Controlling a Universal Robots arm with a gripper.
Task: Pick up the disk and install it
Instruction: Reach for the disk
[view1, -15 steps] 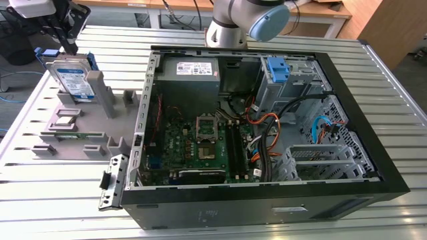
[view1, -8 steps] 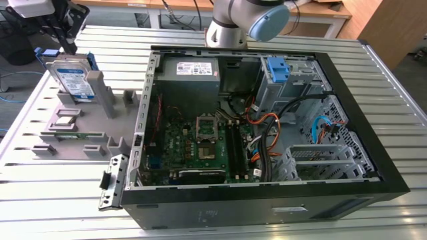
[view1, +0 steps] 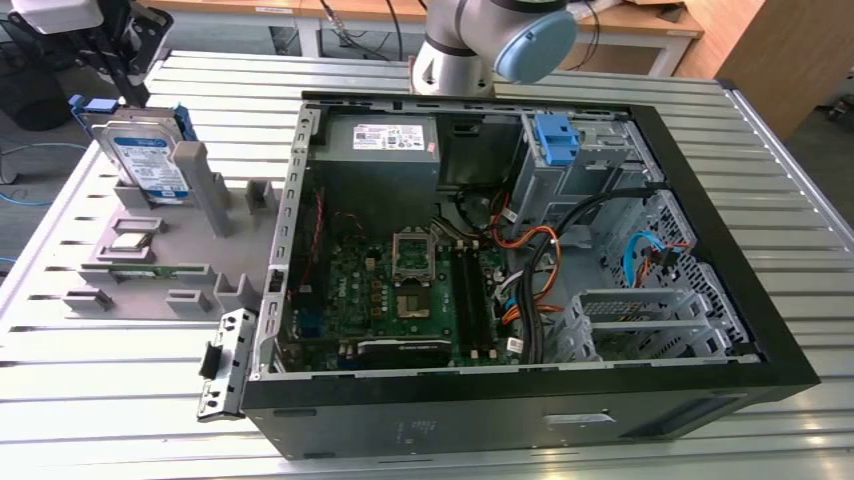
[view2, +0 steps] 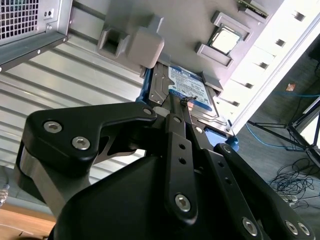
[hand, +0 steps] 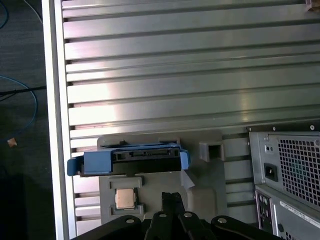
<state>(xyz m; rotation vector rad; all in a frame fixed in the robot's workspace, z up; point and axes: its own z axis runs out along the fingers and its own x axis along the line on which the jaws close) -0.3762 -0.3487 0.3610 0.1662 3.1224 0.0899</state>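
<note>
"Where's the disk (view1: 150, 155)?"
"Upright in the grey holder (view1: 171, 262), beside the computer case (view1: 534, 405); the gripper (view2: 186, 101) hangs over it, jaws pressed together, nothing held; tips clear of it."

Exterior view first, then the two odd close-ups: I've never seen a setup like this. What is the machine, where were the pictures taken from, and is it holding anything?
The exterior view comes from a camera standing off the machine. It shows a robot arm rising behind a slatted metal table, on which an open computer case lies. Toward the exterior view's left sits a grey holder. In it the disk, a hard drive in a blue bracket, stands upright, and a processor chip lies flat. The two wrist views come from cameras riding on the arm itself. Both look past its black claw, which is shut, holds nothing and points toward the disk.
</note>
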